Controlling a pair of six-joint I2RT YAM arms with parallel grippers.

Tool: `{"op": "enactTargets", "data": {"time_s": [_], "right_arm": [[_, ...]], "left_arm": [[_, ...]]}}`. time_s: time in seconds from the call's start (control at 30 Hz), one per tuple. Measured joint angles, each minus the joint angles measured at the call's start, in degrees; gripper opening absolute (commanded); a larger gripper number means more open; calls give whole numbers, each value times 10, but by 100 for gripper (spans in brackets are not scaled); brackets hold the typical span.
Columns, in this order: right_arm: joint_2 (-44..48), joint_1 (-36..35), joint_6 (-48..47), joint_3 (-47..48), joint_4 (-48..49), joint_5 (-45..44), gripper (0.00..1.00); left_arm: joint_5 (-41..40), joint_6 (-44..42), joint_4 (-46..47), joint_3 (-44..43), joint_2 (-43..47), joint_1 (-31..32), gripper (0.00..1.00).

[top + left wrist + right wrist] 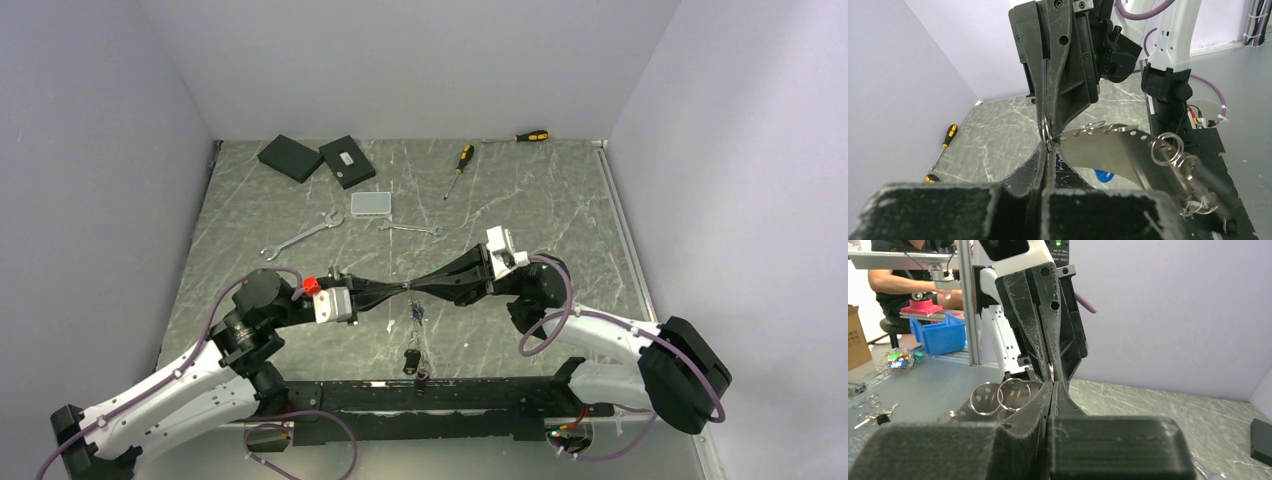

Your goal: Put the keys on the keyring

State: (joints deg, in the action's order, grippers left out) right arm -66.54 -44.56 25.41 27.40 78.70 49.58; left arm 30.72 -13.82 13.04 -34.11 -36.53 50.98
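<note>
Pinches the keyring (1046, 131) from both sides, with the left pincer (403, 290) pressed together on the thin wire and the right pincer (422, 289) likewise, tip against tip. Holds it raised off the worktop (520, 220), well nearer the arm bases than the wrench (300, 236). Carries dangling keys (415, 315) with coloured tags below that grip, farther again from the wrench. Probably handles as very light, springy, slippery wire, apt to twist or slide out. Calls for a firm pinch beside wherever the wire opens, and for taking each key by its flat head, hole left free.
</note>
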Motion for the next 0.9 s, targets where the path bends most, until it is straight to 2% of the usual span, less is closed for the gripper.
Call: {"op": "enactTargets", "data": {"time_s": [0.07,0.17,0.23,0.33,0.47,0.6,0.7,0.77,0.9], "right_arm": [[-3,0,2,2,2,0,3],[-3,1,2,2,-4,0,30],[2,0,-5,7,-28,5,38],[23,-2,-38,21,-94,5,39],[62,-12,-133,52,-238,-3,38],[76,-23,-235,85,-375,-23,26],[78,-27,-276,91,-432,-28,19],[79,-29,-299,92,-466,-31,20],[78,-34,-334,103,-526,-44,31]], "left_arm": [[-2,0,-1,0,0,0,0],[-7,-1,-18,-8,-1,0,0],[-15,-4,-52,-26,-5,-1,0],[-18,-9,-116,-69,-21,-1,0],[-17,-20,-200,-120,-43,0,0],[-24,-30,-261,-146,-62,0,0],[-39,-40,-300,-160,-79,-1,0],[-45,-43,-319,-165,-87,-2,0],[-55,-48,-344,-166,-95,-2,0]]}}
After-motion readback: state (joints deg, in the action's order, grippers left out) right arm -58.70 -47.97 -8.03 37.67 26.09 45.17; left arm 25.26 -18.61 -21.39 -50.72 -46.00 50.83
